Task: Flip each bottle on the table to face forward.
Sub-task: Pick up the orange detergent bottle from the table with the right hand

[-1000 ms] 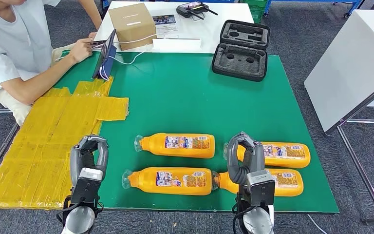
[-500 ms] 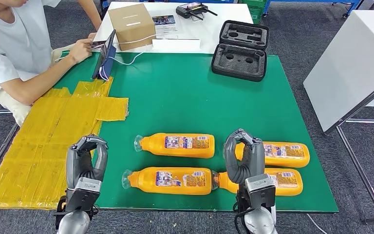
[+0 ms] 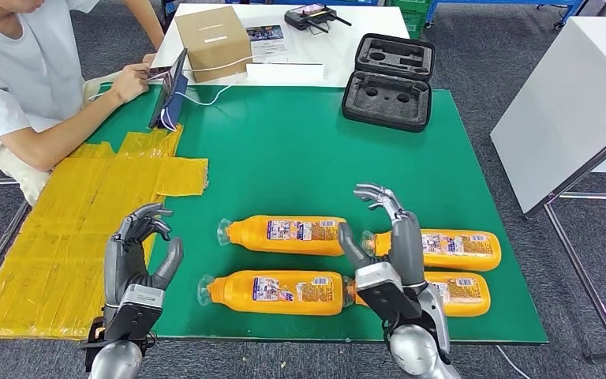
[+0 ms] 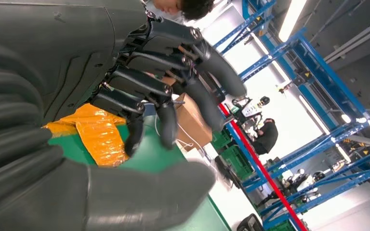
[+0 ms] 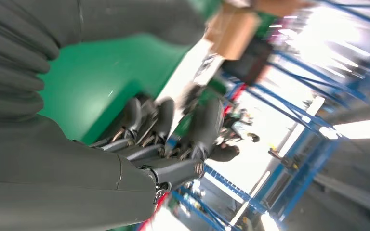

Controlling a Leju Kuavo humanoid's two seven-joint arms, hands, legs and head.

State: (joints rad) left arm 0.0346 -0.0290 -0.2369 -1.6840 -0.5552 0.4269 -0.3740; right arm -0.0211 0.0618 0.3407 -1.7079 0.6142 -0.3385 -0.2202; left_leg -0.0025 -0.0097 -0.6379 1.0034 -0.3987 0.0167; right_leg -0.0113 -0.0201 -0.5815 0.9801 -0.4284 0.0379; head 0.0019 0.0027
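Green surface [image 3: 300, 158]: yellow taped sheeting [image 3: 71, 229] covers its left side, black foam case [image 3: 389, 79] at the far edge. Person [image 3: 24, 79] seated at the far-left corner. Four orange bottles lie on their sides near the front edge, two rows of two, caps pointing left: far-left bottle [image 3: 288, 234], near-left bottle [image 3: 276, 292], far-right bottle [image 3: 454, 249], near-right bottle [image 3: 458, 294]. Head view: right hand [image 3: 383, 237] raised over the gap between the left and right pairs, fingers spread, empty. Left hand [image 3: 138, 253] over the sheeting edge, left of the near-left bottle, fingers apart, empty. Left wrist view adds a cardboard box [image 4: 192, 120] past the fingers [image 4: 173, 125] and blue racking [image 4: 289, 110] behind. Right wrist view is blurred; fingers [image 5: 144, 120] loosely apart above green.
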